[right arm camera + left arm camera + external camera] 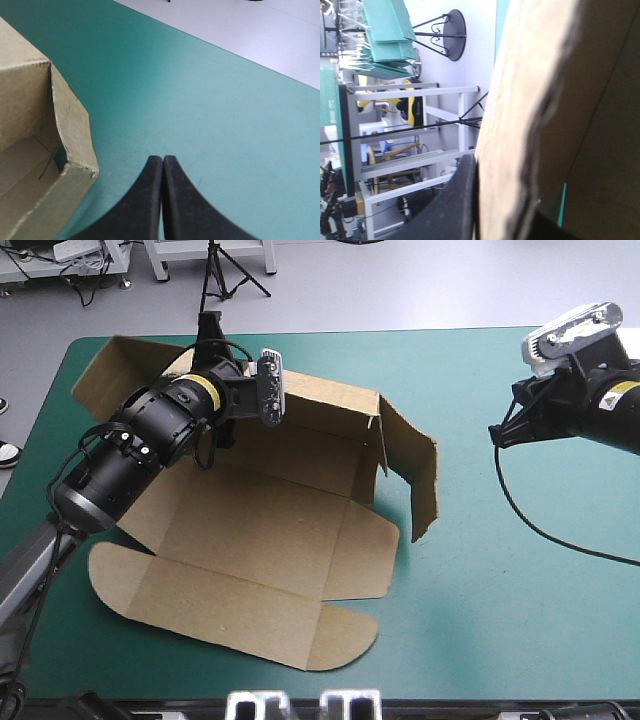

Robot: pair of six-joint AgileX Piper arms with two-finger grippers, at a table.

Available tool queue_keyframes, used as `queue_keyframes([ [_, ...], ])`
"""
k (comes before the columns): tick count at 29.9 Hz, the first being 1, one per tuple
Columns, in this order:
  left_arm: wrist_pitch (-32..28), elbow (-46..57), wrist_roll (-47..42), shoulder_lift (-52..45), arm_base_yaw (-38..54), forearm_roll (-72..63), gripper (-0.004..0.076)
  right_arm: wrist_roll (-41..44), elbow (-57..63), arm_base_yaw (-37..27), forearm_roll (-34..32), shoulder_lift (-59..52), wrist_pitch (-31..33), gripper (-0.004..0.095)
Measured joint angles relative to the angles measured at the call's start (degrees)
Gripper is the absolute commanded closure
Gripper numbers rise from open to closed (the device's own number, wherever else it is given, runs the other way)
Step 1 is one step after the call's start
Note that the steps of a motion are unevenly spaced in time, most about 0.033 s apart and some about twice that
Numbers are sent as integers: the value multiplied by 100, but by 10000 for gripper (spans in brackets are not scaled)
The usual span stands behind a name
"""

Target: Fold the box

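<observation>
Toward 9 o'clock from the middle of the table [330,332], on the teal-green cover [500,590]: brown box [250,530], half raised. Lies with its base flat and its opening upward. Rear wall [320,405] upright along the 12 o'clock side. Side wall [425,475] upright at 3 o'clock, its free end swung out toward 5 o'clock. Lid [230,605] flat on the cover at 6 o'clock, with a rounded tab at each end. One more panel [110,370] at 10 o'clock, reaching toward the table's far left corner; tilt not clear.

At 11 o'clock of the box: left gripper [209,328]. Clamps the upper edge of the board where rear wall and panel meet. From the left wrist, black fingers [455,205] all but together, only the thickness of the board between them.

At 3 o'clock of the box, well apart from it: right gripper [163,159]. Hovers over bare cover, holding nothing. From the right wrist, both fingers pressed together into one pointed arch. Raised corner [55,125] of the box at 10 o'clock of that gripper's tips, near but not touching.
</observation>
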Motion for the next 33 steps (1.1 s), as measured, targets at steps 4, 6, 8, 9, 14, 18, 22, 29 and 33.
queue_keyframes([
  [4, -13, 68, -320, 0, -14, -222, 731, -44, -5, 0, 7, 77, 102, 926],
  [6, 13, 62, -395, 0, -87, -409, 731, -50, -5, 0, 13, 82, 117, 926],
  [8, 158, 28, -480, 0, -222, -511, 732, -62, -17, 0, 20, 82, 117, 926],
  [9, 253, 27, -589, 0, -316, -517, 732, -68, -17, 0, 20, 82, 117, 926],
  [14, 714, 27, -1593, 0, -748, -292, 732, -68, -17, 0, 13, 82, 117, 926],
  [18, 1032, -17, -2672, 10, -1115, 371, 732, -68, -17, 0, -21, 134, 117, 926],
  [22, 1373, -176, -3020, 106, -1537, 923, 732, -68, -17, 0, -21, 274, 117, 926],
  [29, 1243, -205, -3116, 520, -1643, 1839, 732, -45, -17, 0, -21, 511, 117, 926],
  [33, 1171, -205, -3137, 570, -1380, 1966, 732, -45, -23, -102, 75, 522, 117, 926],
])
